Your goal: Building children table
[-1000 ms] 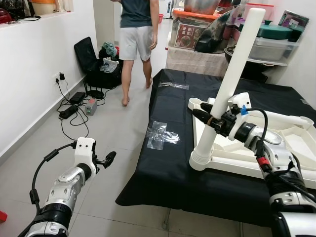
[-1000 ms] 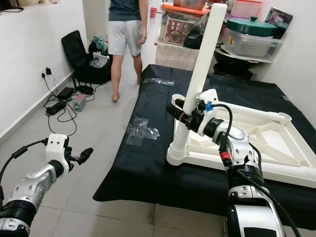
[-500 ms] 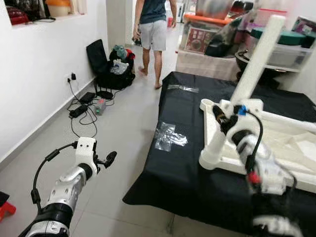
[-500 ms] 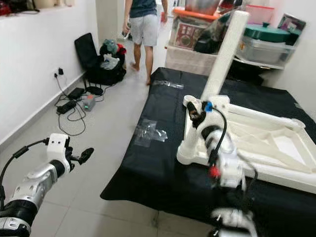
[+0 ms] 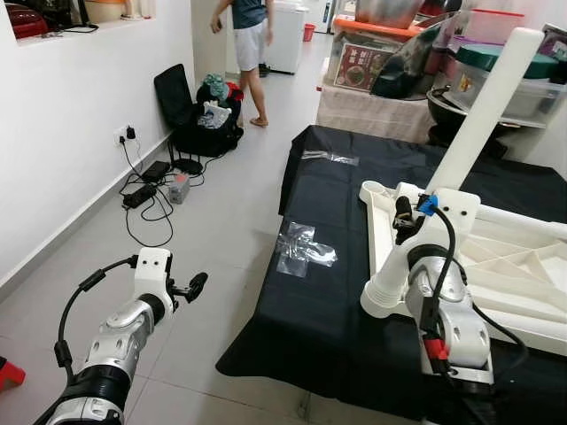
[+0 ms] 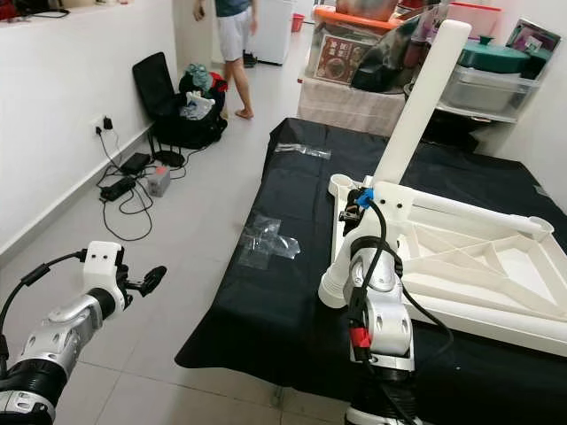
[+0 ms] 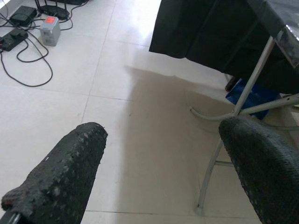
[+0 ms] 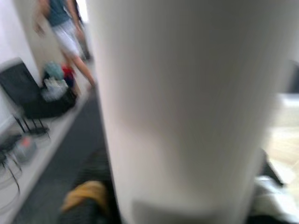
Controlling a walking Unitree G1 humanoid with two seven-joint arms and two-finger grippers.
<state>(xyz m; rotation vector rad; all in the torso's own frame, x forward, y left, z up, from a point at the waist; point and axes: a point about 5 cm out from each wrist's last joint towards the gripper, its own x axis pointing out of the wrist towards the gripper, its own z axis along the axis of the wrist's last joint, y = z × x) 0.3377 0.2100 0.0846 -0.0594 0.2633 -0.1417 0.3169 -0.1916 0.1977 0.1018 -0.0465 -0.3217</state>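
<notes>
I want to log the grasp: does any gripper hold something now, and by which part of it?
The right gripper grips the white table leg on its lower part, above the socket end. The left gripper is open over the floor, holding nothing.

we cannot make out the right gripper (image 5: 400, 215): its fingers sit behind the white table leg (image 5: 461, 150) and the wrist housing, so we cannot tell whether they clasp the leg. in the right wrist view the leg (image 8: 187, 107) is a blurred white mass with its top and bottom cut off. the upturned tabletop (image 6: 496, 266) runs off the right edge in both eye views. the person (image 5: 248, 35) by the far doorway is cut at the shoulders by the top edge. the left gripper (image 7: 159, 168) has both fingers cropped at the lower edge of its wrist view. the clear plastic wrap (image 5: 301, 248) on the black cloth (image 5: 310, 310) is too crumpled to read.
</notes>
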